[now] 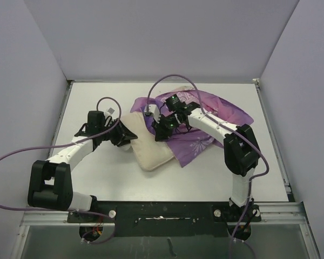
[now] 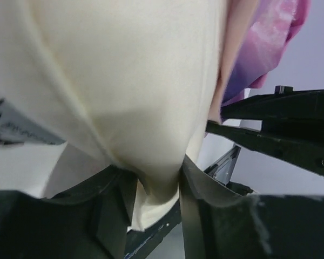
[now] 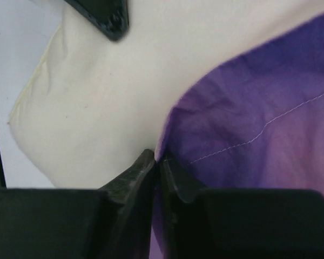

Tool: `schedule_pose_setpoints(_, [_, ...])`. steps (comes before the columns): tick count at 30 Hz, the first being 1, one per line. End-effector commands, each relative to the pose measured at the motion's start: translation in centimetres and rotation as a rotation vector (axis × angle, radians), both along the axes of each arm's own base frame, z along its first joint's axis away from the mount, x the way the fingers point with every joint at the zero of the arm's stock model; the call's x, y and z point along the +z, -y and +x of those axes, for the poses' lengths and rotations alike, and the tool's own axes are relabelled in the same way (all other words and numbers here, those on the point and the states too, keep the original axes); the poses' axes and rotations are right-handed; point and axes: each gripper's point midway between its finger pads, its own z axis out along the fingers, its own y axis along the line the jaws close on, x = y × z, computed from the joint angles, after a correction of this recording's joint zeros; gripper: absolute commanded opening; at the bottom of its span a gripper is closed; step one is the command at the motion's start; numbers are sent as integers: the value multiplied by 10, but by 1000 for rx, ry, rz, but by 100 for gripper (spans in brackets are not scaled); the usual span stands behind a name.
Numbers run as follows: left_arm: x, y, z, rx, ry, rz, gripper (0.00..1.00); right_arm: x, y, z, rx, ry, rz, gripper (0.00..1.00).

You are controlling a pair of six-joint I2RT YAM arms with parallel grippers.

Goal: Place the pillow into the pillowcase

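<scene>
Two fabrics lie on the table (image 1: 97, 178): the pillowcase (image 1: 216, 116), crumpled toward the far right, and the pillow (image 1: 148, 148), touching its left side. We find the left gripper (image 2: 154, 183) opening on a pillow fold and the right gripper (image 3: 157, 162) clamped on the pillowcase hem

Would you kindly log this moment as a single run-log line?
left fingers: opening on pillow | right fingers: shut on pillowcase edge | pillow: mostly outside pillowcase
</scene>
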Motion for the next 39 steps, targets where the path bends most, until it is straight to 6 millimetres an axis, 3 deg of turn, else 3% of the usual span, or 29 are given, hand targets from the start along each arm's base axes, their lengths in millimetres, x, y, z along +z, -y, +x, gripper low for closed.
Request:
schedule_pose_setpoints(1, [26, -19, 7, 26, 138, 45, 42, 25, 24, -4, 63, -15, 95, 28])
schedule_pose_setpoints(4, [35, -46, 9, 92, 201, 62, 60, 66, 32, -17, 204, 30, 213, 56])
schedule_pose_setpoints(6, [47, -65, 12, 137, 257, 60, 70, 87, 40, -23, 282, 86, 269, 63])
schedule_pose_setpoints(9, [62, -78, 14, 163, 325, 74, 97, 108, 56, -22, 321, 163, 296, 73])
schedule_pose_setpoints(13, [77, -64, 12, 79, 412, 10, 98, 118, 83, -10, 294, 228, 290, 79])
schedule_pose_setpoints(15, [85, -57, 11, 35, 469, 20, 98, 114, 102, -1, 254, 239, 267, 79])
schedule_pose_setpoints(18, [91, -41, 9, -72, 579, 236, 98, 104, 134, 12, 168, 240, 239, 79])
schedule_pose_setpoints(24, [58, 25, -26, -446, 666, 648, 96, 77, 205, 45, -119, 190, 184, 79])
schedule_pose_setpoints(25, [55, 43, -36, -523, 703, 695, 97, 71, 217, 52, -172, 189, 161, 79])
schedule_pose_setpoints(29, [45, 79, -46, -639, 783, 848, 98, 45, 276, 78, -384, 225, -15, 79])
schedule_pose_setpoints(32, [23, 99, -48, -699, 757, 912, 98, 32, 310, 81, -445, 271, -159, 79])
schedule_pose_setpoints(36, [-5, 121, -54, -765, 698, 954, 98, 8, 332, 71, -483, 273, -284, 80])
schedule_pose_setpoints(39, [-18, 126, -51, -765, 671, 1055, 98, -6, 351, 71, -554, 276, -358, 80])
